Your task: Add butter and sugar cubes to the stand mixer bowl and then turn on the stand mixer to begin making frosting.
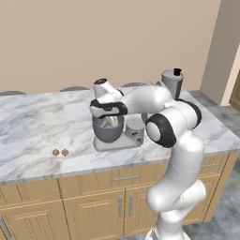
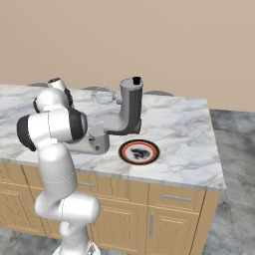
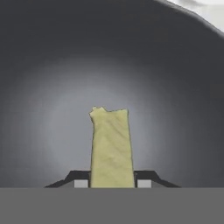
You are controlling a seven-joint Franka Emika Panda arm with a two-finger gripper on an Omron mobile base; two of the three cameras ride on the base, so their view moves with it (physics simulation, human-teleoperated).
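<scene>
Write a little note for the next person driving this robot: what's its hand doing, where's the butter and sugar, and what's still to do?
Gripper: shut on the butter, held inside the stand mixer bowl, above its grey bottom.
Sugar cubes: both lie on the marble counter, left of the stand mixer, side by side.
Done: butter picked up and brought into the bowl.
Left: let go of the butter, fetch the two sugar cubes and drop them in the bowl, then switch on the mixer.
</scene>
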